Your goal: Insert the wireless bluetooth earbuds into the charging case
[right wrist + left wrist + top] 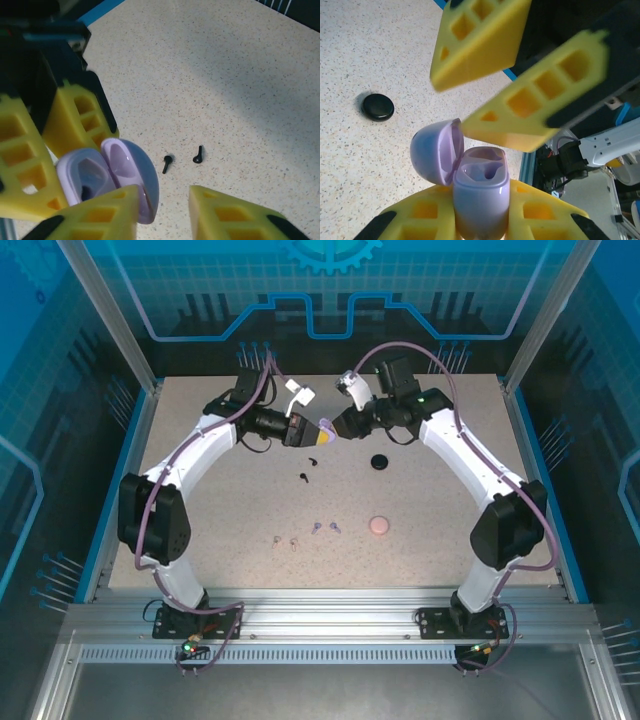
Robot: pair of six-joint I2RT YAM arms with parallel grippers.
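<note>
Gripping is done by the left end effector [481, 210]: its jaws are closed in on the body of the lavender charging case [481, 187], apparently lifted clear of the counter [420, 560], w/ the lid [434, 156] swung open to one side. Both wells inside look empty, as far as can be told.

The right end effector [164, 200] is brought tip-to-tip w/ it over the far-middle of the counter. Its jaws stand partly apart and nothing is held between them. One fingertip [117, 200] lies at the lid's rim; touching vs. pressing can't be told.

Further out, all on the counter:
- two black earbuds [167, 163], loose, just on the near side of the end effectors
- black round case [377, 106], shut, a little to the right of those
- two lavender earbuds [317, 528], side by side, nearer the arm bases
- two pale pink earbuds [277, 538], just left of the lavender pair
- pink round case [379, 525], shut, right of the lavender pair

Progress, as judged: early. One case is opened and presented; no earbud is seated yet, and all six are seen loose. Left to do: the lavender pair (prob. the match for the held case) to be picked up, set into the wells, and the lid closed. The black and pink cases are unopened.
</note>
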